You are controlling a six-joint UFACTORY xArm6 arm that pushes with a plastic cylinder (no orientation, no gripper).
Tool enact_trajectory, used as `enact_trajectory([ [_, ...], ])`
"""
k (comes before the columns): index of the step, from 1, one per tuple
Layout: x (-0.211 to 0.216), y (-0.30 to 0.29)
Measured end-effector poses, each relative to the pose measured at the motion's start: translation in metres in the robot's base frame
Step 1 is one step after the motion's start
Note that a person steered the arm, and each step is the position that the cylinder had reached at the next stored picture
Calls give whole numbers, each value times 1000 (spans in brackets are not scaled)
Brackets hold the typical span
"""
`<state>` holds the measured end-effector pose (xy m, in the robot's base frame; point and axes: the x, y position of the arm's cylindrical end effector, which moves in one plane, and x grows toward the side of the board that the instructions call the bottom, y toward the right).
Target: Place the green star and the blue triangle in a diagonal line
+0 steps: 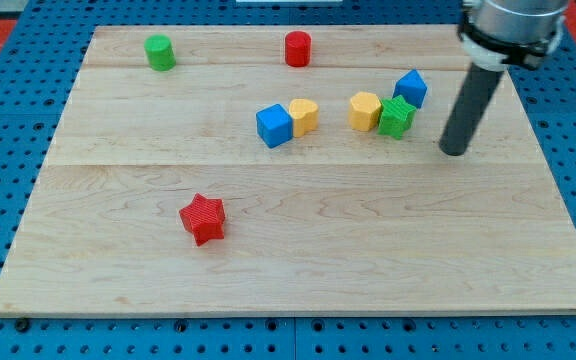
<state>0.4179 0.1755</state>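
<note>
The green star [397,117] lies right of the board's middle, touching a yellow block [365,110] on its left. The blue triangle [411,88] sits just above and to the right of the star, touching or nearly touching it, so the two lie on a diagonal. My tip [454,151] rests on the board to the right of and slightly below the green star, apart from it by a short gap. The dark rod rises from it to the view's top right.
A blue cube [274,125] and a yellow heart-like block [304,116] touch near the centre. A green cylinder [160,52] and a red cylinder [298,48] stand near the top edge. A red star [203,218] lies lower left. The wooden board [298,270] sits on blue pegboard.
</note>
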Motion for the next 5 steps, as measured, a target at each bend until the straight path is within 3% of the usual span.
enact_trajectory([
  [1,-52,-10],
  [3,-16,-9],
  [4,-54,-45],
  [5,-63,-93],
])
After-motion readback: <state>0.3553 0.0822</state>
